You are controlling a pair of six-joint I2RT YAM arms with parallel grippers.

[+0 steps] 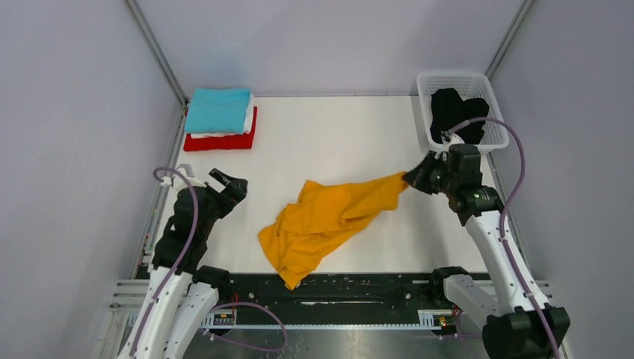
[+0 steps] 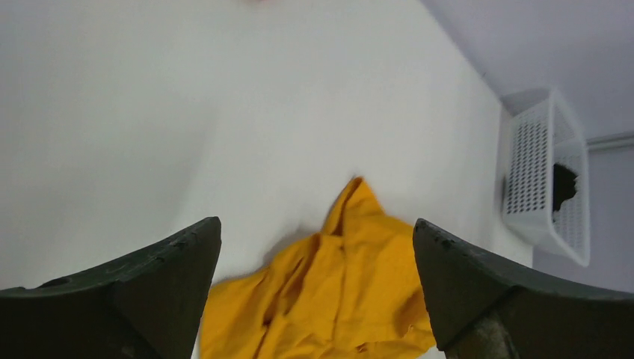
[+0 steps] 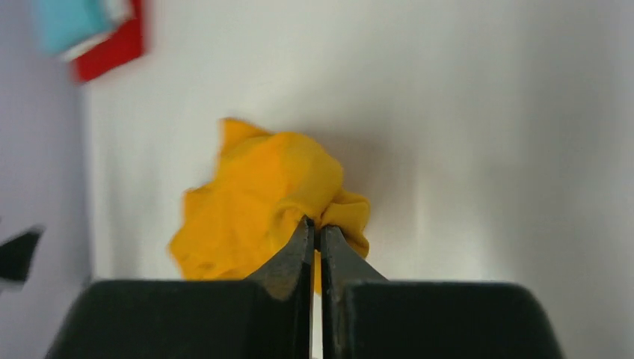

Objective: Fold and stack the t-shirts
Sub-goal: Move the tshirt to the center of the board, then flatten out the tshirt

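r arm [image 1: 490,228] stretched fwd, fingers [image 3: 306,241] pinching orange tee [image 1: 329,217]

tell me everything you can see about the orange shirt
The orange-yellow t-shirt is plain, soft-looking cloth. It is unfolded and crumpled into loose folds. Most of it lies on the white table, near the middle and towards the near edge. One end is drawn out to the right into a taut point, which is pinched in the shut right gripper. The open left gripper is apart from it. No print or label shows.
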